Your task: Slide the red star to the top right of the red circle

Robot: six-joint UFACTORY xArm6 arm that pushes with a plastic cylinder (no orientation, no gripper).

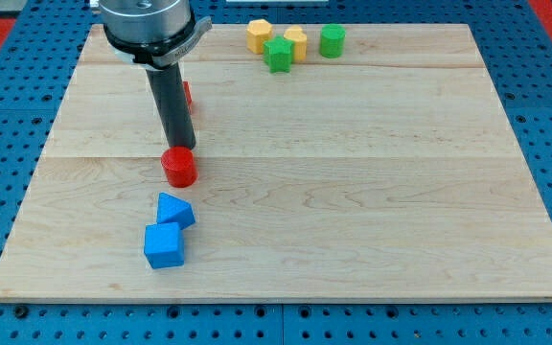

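- Nearest the camera, a blue cube (pixel 164 246) is sitting at the view's bottom left with a second blue block (pixel 175 210), angular in shape, touching it from above.
- Just above them, the red circle (pixel 179 167) is standing on the wooden board (pixel 372 192), and my tip (pixel 178 147) is resting at its upper edge, apparently touching it.
- I am seeing only a sliver of red at the rod's right edge, partly hidden by the rod; I am judging it to be the red star (pixel 188 95), above the circle.
- I am running no pincer here, only a rod, so there is no grasp to report.
- I am risking nudging the circle down into the blue blocks if my tip is driven any lower.
- I am also risking shoving the star too far toward the view's top, since the rod is hiding its outline.
- Well apart at the view's top, two yellow blocks (pixel 259 35) (pixel 296 42), a green star (pixel 278 55) and a green cylinder (pixel 332 41) are clustering out of harm's way.
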